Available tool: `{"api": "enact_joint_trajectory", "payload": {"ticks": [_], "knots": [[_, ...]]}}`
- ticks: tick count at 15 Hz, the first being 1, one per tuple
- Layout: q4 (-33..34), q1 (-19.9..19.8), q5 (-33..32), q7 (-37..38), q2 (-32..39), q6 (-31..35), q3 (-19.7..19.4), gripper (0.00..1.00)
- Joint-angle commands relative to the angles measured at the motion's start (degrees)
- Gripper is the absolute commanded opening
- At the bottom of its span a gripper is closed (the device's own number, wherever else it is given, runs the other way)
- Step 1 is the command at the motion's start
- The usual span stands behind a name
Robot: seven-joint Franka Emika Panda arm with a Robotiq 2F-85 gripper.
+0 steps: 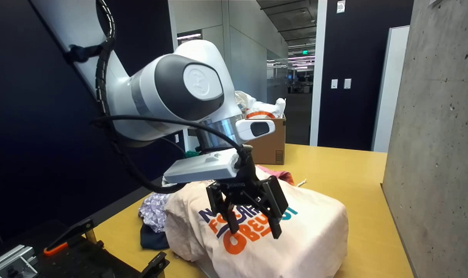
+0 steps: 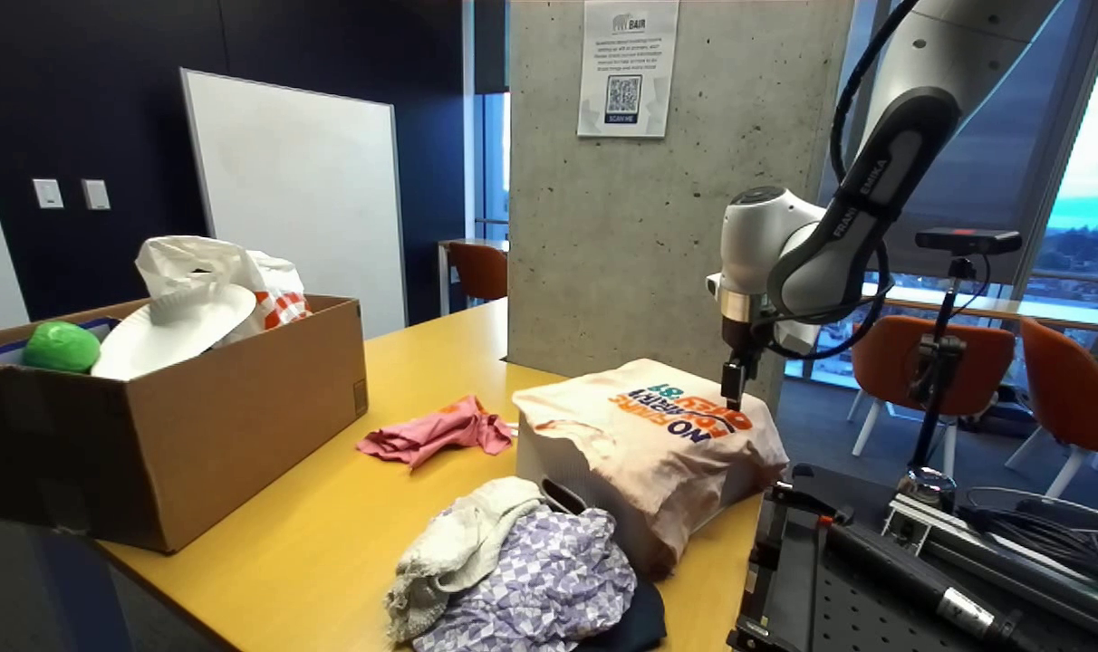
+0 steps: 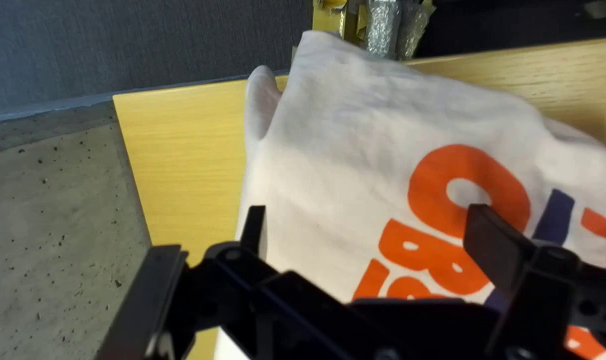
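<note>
cream printed cloth (image 1: 295, 236) lies beneath the claw (image 1: 255, 229), lower centre in an exterior view. claw spread, grasping nothing.

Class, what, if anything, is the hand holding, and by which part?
Nothing is held: the hand stands open over the printed cloth, its jaws apart with nothing pinched between them.

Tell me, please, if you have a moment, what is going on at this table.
A robot arm has its open gripper over a pale printed cloth, which is draped over something box-shaped on the yellow table. Nothing is gripped, though I cannot tell whether the gripper touches the cloth. A purple-and-white checked cloth lies crumpled beside the covered shape, a pink cloth lies nearby, and a filled cardboard box stands on the same table.
</note>
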Motion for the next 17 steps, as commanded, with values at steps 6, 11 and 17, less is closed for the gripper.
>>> {"api": "enact_joint_trajectory", "payload": {"ticks": [6,11,17], "knots": [[3.05,-2.30,9.52,-7.21,-6.87,-1.72,6.30,1.00],[2.55,-6.93,27.61,-23.74,-11.31,-7.18,14.07,1.00],[3.65,-6.02,29.20,-24.17,-10.31,-8.70,13.14,1.00]]}}
